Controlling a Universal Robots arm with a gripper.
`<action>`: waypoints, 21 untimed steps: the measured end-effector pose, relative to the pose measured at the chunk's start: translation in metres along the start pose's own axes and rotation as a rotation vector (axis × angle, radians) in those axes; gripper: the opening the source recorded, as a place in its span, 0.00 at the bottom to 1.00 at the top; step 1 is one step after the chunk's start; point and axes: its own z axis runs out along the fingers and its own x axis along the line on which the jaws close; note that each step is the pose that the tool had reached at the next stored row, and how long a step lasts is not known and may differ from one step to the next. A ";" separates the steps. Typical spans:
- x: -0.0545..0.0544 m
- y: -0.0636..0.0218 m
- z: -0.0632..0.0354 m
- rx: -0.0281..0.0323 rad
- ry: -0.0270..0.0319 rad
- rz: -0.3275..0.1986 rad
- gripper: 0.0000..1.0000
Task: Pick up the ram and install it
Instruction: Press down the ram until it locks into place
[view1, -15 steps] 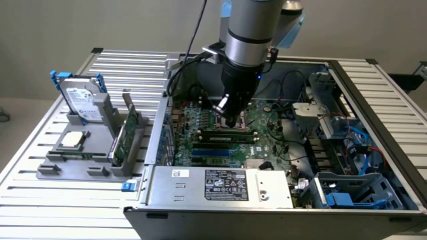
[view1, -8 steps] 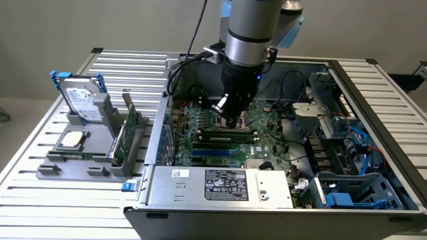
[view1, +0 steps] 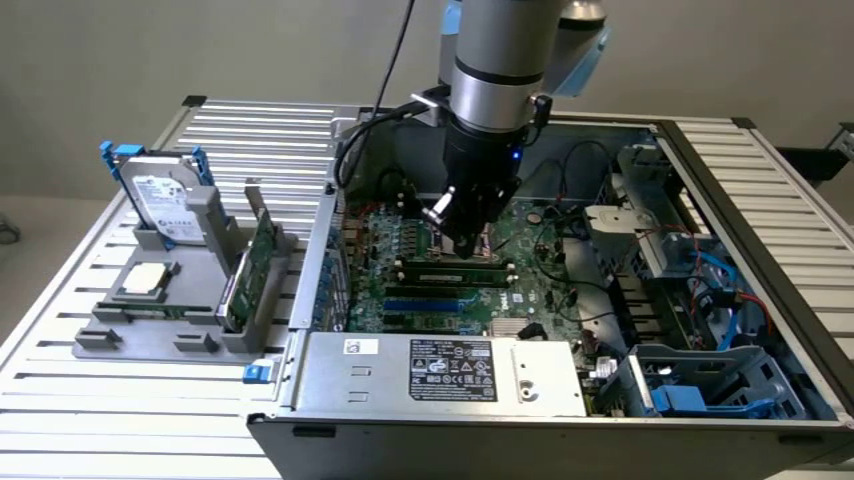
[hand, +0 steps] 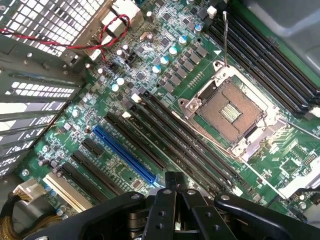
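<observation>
Landmark: the motherboard (view1: 461, 270), lying flat inside the open computer case (view1: 747, 290) on the slatted table (view1: 80, 400).
Gripper: the gripper (view1: 461, 243) hangs from the arm (view1: 501, 60) low over the middle of the motherboard, its tip just above the memory slots (hand: 185, 145).
Gripper state: in the wrist view the fingers (hand: 167, 200) meet edge to edge with no gap between them; I cannot tell whether anything thin is pinched there.
Ram: a long narrow green stick, the ram (view1: 454, 268), sits in a slot on the motherboard right under the gripper tip; whether the tip touches it cannot be told.
CPU socket: the CPU socket (hand: 232, 112) is open, its contact field bare, just beside the memory slots.
Blue slot: a blue expansion slot (hand: 125, 154) lies parallel to the black ones on the motherboard.
Power supply: the power supply (view1: 441, 370) sits at the motherboard's near edge, with a white printed label too small to read.
Holder: well apart from the motherboard, toward the exterior view's left, a grey holder (view1: 187, 320) carries a hard drive (view1: 167, 205) with blue rails and a broad green card (view1: 254, 270).
</observation>
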 end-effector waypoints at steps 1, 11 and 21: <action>0.000 0.0000 0.0000 0.0013 -0.0010 0.010 0.11; 0.000 0.0001 0.0003 0.0029 -0.0063 0.136 0.11; 0.000 0.0001 0.0008 -0.0008 -0.0081 0.276 0.11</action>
